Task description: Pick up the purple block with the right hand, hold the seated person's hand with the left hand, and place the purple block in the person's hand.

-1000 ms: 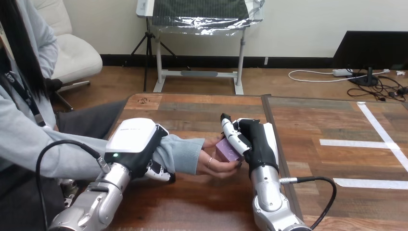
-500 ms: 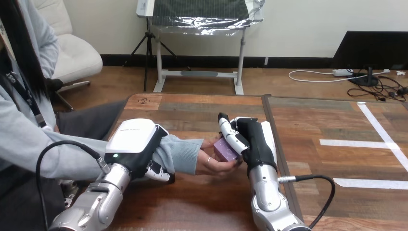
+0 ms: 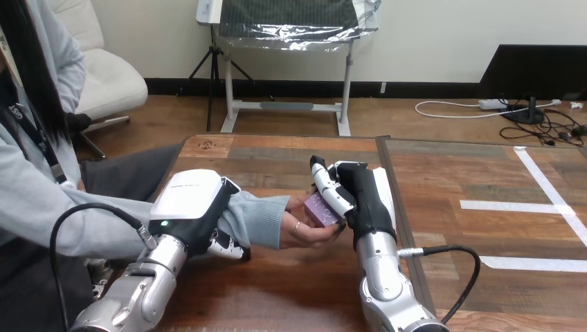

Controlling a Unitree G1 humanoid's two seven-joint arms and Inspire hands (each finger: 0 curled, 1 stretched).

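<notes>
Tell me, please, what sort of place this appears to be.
Probably a robot handover test setup, perhaps a lab: a wooden table marked with white tape strips, with the robot's right hand and a seated person's hand both on a purple block.

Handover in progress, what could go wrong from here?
1. The right hand pinches the purple block right against the person's hand; opening or withdrawing could nip their fingers.
2. The block looks tilted, so it may slide off the palm on release.
3. The left hand is curled round the person's forearm, so they likely cannot pull away quickly.
</notes>
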